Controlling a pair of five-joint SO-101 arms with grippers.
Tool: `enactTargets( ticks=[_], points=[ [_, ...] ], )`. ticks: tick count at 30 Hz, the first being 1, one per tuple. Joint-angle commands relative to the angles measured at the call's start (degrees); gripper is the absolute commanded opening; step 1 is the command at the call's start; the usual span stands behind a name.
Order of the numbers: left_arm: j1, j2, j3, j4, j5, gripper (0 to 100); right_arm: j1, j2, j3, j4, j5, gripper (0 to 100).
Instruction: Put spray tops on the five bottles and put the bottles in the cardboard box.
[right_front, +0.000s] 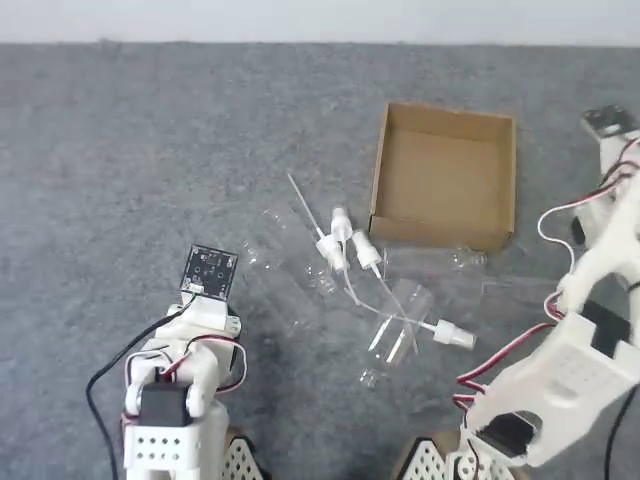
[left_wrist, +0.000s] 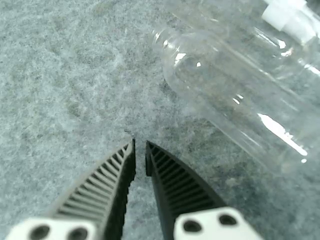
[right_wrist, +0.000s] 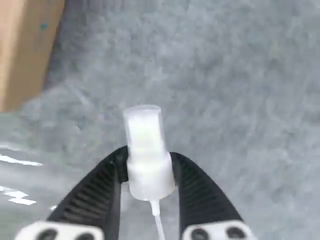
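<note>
Right, the cardboard box (right_front: 380, 170) sits open towards the back, just right of the middle, no bottle in it yet. Just in front of it is a scatter of clear bottles (right_front: 275, 262) lying on their sides, hard to count through the glare. Loose spray tops (right_front: 341, 222) and their thin dip tubes (right_front: 303, 203) are tangled among them.

One bottle (left_wrist: 230, 100) lies just beside the left gripper (left_wrist: 140, 146), whose fingers are pinched together on nothing, tips down near the mat (left_wrist: 60, 75). On the other side, the right gripper (right_wrist: 147, 152) is clenched on a spray top (right_wrist: 144, 125). It's gripped around the collar, cap poking out past the fingertips, dip tube (right_wrist: 157, 220) trailing back.

The danger, I'd say, is that those bottles are round, light and unbraced, so a nudge from the tube could roll one away instead of threading in. That flimsy tube may also bend or miss a narrow neck, and the top could twist in the grip.

Underneath it all is a grey, felt-like mat, probably rough enough to slow a roll. Behind it is a strip of pale wall (right_front: 300, 20).
</note>
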Motion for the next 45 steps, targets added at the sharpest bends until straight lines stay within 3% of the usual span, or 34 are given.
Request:
enactTargets(
  ticks=[1, 9, 15, 20, 27, 36, 45],
  points=[
    [0.2, -1.1, -0.3, 0.3, -0.2, 3, -4.6, -7.9, -7.1, 7.7, -5.4, 1.3],
    [0.0, -1.1, -0.3, 0.3, -0.2, 3, -19.9, -14.0, -7.7, 19.7, -17.1, 1.3],
    [-0.2, -1.1, -0.3, 0.3, -0.2, 3, -31.0, -17.1, -5.8, 20.1, -27.8, 1.3],
    [-0.2, -1.1, -0.3, 0.3, -0.2, 3, -44.4, -17.1, -3.0, 19.0, -35.9, 1.3],
    [-0.2, -1.1, -0.3, 0.3, -0.2, 3, -60.5, -13.7, -0.8, 12.3, -40.9, 1.5],
    [-0.2, -1.1, -0.3, 0.3, -0.2, 3, -60.5, -3.9, -0.6, 4.3, -48.4, 1.3],
    [-0.1, -1.1, -0.3, 0.3, -0.2, 3, -60.5, 5.0, -0.8, -1.4, -49.7, 1.7]
  ],
)
